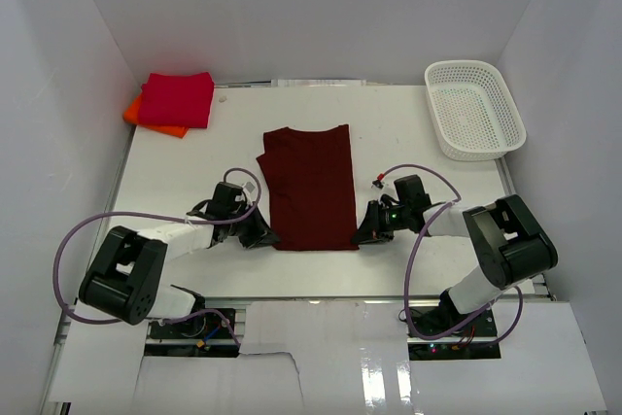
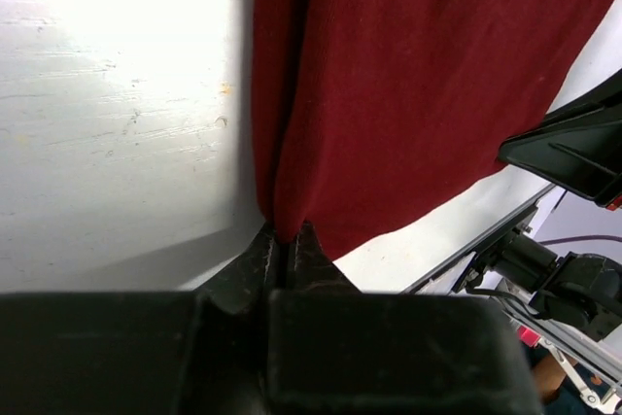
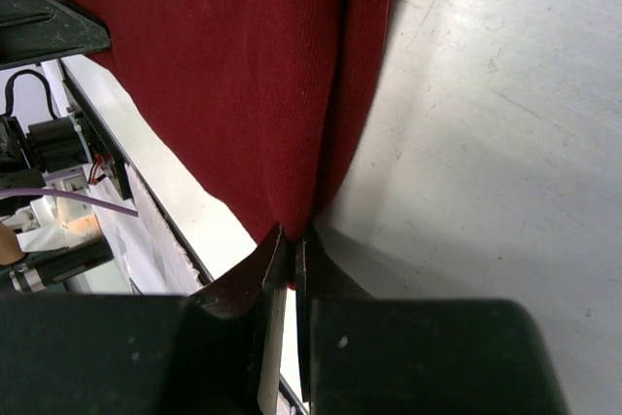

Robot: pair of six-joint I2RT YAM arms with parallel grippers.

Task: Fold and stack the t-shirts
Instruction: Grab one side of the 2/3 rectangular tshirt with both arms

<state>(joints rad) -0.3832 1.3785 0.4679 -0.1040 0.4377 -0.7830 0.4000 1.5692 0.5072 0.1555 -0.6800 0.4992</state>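
Observation:
The dark maroon t-shirt [image 1: 311, 187] lies on the white table as a long rectangle folded lengthwise, its hem toward the arms. My left gripper [image 1: 264, 237] is shut on the shirt's near left corner [image 2: 292, 211]; the cloth is pinched between its black fingertips [image 2: 285, 240]. My right gripper [image 1: 362, 232] is shut on the near right corner [image 3: 311, 191], the maroon fabric squeezed between its jaws [image 3: 293, 240]. At the far left a folded crimson-red t-shirt [image 1: 177, 99] rests on a folded orange one [image 1: 146, 119].
A white mesh basket [image 1: 474, 109] stands at the far right corner. White walls close in the table [image 1: 185, 172] on three sides. Purple cables [image 1: 87, 230] loop beside both arms near the front edge.

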